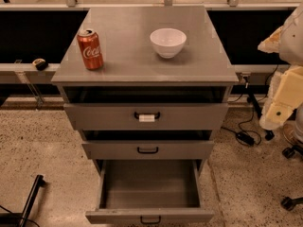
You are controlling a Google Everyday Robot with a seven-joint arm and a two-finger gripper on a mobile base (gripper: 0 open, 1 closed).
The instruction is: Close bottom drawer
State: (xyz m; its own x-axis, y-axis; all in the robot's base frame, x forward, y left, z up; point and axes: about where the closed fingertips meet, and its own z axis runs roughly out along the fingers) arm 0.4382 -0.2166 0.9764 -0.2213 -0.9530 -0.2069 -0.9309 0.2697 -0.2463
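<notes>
1. The bottom drawer [149, 189] is the lowest one in the desk [132, 51], pulled far out.
2. My hand [277, 113] hangs right of the desk, apart; it is open.

Cream arm [289, 91] at far right, end effector [273, 118] lowermost.

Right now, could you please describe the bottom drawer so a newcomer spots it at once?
Find the grey cabinet with a Coke can and white bowl on top; the gripper hangs at its right. The bottom drawer is lowest of three, pulled farthest out.
</notes>
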